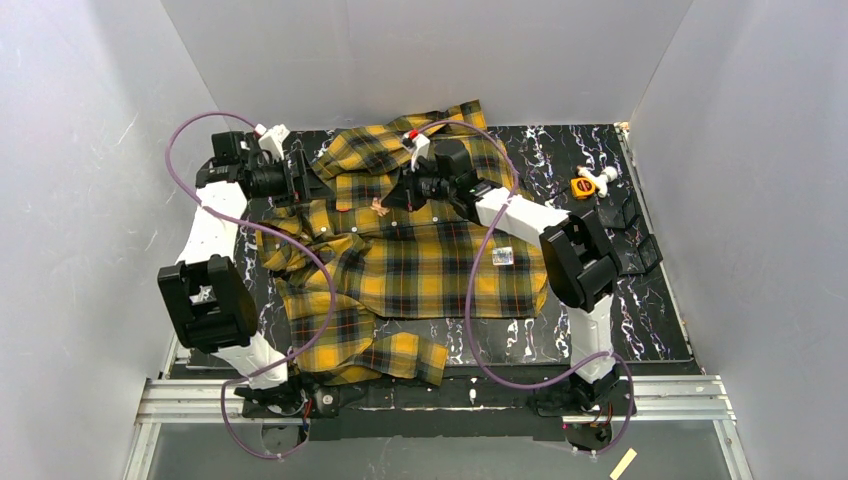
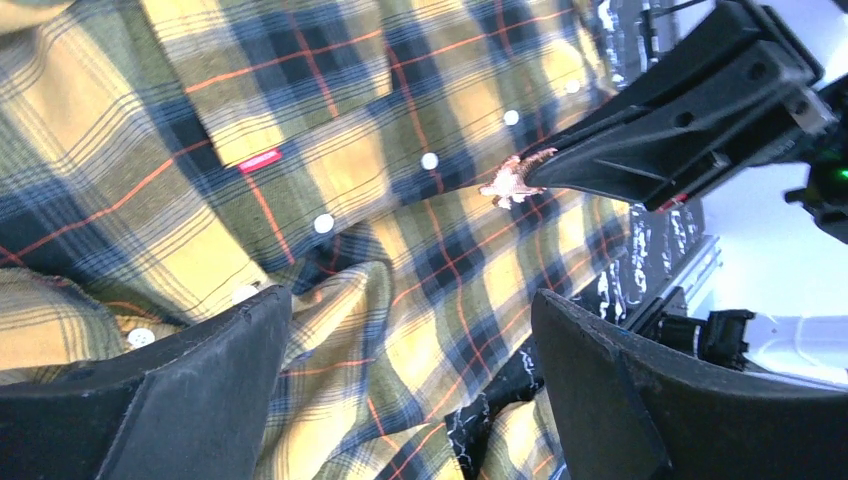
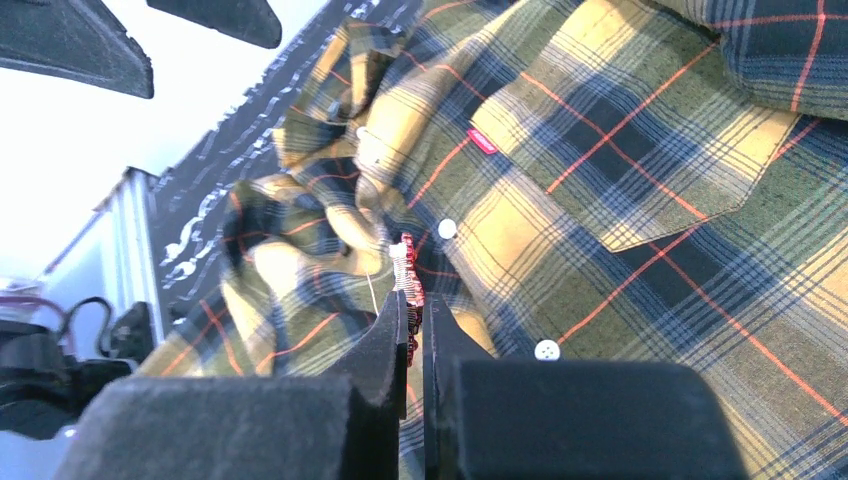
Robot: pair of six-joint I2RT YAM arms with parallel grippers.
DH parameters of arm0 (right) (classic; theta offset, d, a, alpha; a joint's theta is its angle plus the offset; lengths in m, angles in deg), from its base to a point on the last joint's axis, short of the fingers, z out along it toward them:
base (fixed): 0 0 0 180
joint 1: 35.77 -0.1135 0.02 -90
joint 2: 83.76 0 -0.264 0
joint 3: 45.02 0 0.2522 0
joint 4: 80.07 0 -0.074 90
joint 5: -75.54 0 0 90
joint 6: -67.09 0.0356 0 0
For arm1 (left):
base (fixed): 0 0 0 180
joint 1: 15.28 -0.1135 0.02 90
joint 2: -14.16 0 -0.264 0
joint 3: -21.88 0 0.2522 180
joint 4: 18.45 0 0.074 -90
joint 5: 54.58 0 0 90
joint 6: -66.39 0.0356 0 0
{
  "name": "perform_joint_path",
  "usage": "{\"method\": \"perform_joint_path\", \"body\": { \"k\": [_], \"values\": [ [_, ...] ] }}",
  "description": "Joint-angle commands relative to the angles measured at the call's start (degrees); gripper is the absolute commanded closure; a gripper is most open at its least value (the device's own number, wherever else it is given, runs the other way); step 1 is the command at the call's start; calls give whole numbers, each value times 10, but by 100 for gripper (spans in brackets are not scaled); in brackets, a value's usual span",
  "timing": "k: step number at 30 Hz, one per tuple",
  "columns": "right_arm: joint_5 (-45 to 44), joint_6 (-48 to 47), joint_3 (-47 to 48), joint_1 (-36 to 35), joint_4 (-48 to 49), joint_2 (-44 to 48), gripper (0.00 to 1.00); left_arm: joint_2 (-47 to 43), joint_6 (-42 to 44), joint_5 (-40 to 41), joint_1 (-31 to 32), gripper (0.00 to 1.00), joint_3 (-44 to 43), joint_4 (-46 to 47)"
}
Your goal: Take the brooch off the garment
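Brooch [image 2: 510,183]: small cream ornament pinched at the tips of the right fingers [image 3: 390,345], which are closed on it, in the air above the plaid flannel shirt [image 1: 440,270].

Detail: the brooch is held up over the row of white snap buttons [image 2: 429,160] that runs below the chest pocket with its red tab [image 2: 260,160]; whether anything is in the pocket cannot be told. The left fingers [image 2: 200,390] are spread wide and grip nothing, above a rumpled fold of the shirt near the brooch. The shirt lies spread over the black marbled worktop [image 1: 640,320], a white label [image 1: 503,256] on its lower front. An orange-and-white object [image 1: 590,183] and black tray-like pieces [image 1: 630,235] lie at the worktop's right edge, well apart from the shirt. Purple cables [image 1: 470,300] loop across the cloth.
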Motion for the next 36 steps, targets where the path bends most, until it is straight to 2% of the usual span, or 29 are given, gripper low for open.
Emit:
{"method": "perform_joint_path", "body": {
  "k": [1, 6, 10, 14, 24, 36],
  "values": [
    [69, 67, 5, 20, 18, 53, 99, -55, -13, -89, -3, 14, -32, -23],
    [150, 184, -4, 38, 78, 77, 99, -86, -70, -162, 3, 20, -31, -23],
    [198, 235, -2, 40, 108, 93, 99, -115, -105, -192, 23, 31, -10, -13],
    [230, 288, -5, 39, 142, 107, 99, -146, -143, -201, 56, 37, 11, 15],
    [266, 336, -29, 34, 168, 148, 99, -199, -207, -175, 125, 45, 52, 62],
    [272, 325, -48, 22, 165, 179, 99, -193, -208, -170, 143, 58, 49, 67]
  ]
}}
